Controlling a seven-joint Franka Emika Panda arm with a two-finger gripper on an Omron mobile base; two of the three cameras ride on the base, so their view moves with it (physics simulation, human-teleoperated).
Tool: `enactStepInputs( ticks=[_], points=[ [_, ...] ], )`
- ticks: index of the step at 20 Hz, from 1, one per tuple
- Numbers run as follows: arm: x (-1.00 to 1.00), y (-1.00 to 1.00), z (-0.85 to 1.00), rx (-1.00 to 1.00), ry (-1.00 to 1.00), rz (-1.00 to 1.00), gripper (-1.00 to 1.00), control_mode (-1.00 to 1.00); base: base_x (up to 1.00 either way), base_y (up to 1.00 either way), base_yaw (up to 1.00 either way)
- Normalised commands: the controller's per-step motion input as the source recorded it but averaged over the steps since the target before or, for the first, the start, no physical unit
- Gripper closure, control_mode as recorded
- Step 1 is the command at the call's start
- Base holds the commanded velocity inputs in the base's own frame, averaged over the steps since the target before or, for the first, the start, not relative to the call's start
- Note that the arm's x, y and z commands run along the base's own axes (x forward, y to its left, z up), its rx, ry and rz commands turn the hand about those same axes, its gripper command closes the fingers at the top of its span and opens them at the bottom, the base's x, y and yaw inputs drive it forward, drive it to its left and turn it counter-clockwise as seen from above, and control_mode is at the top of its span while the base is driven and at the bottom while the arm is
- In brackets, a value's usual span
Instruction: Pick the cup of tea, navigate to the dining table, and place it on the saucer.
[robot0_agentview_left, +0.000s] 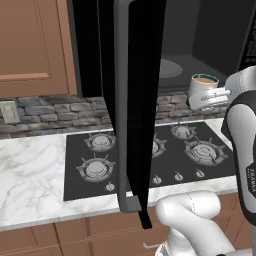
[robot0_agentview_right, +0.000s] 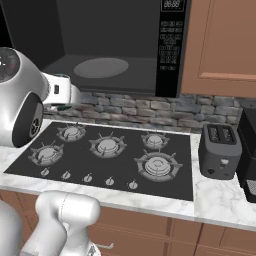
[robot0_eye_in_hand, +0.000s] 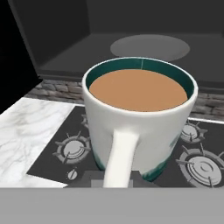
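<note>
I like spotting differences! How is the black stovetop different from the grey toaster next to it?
The flat black stovetop lies sunk into the marble counter, while the boxy grey toaster stands up on top of it. The stovetop is much wider, with several round burners and a row of knobs; the toaster is small, with two slots on top. Both sit on the same white marble counter, below the brown cupboards.

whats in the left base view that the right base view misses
Left base view: the cup of tea, gripped by its handle in the gripper in front of the microwave, the open microwave door and a wall outlet. Right base view: the toaster and the microwave's control panel. Both: the black stovetop, the marble counter and the microwave's round turntable.
</note>
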Motion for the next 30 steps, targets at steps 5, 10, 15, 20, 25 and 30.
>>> enactStepInputs(
  ticks=[5, 10, 15, 20, 25, 30],
  points=[
    [-0.08, 0.00, -0.07, 0.00, 0.00, 0.00, 1.00, -1.00, 0.00, 0.00, 0.00],
    [0.00, 0.00, 0.00, 0.00, 0.00, 0.00, 1.00, -1.00, 0.00, 0.00, 0.00],
    [0.00, 0.00, 0.00, 0.00, 0.00, 0.00, 1.00, -1.00, 0.00, 0.00, 0.00],
    [0.00, 0.00, 0.00, 0.00, 0.00, 0.00, 1.00, -1.00, 0.00, 0.00, 0.00],
    [0.00, 0.00, 0.00, 0.00, 0.00, 0.00, 1.00, 1.00, -0.39, 0.00, -0.03],
    [0.00, 0.00, 0.00, 0.00, 0.00, 0.00, 1.00, 1.00, -0.97, -0.01, -0.13]
  ],
)
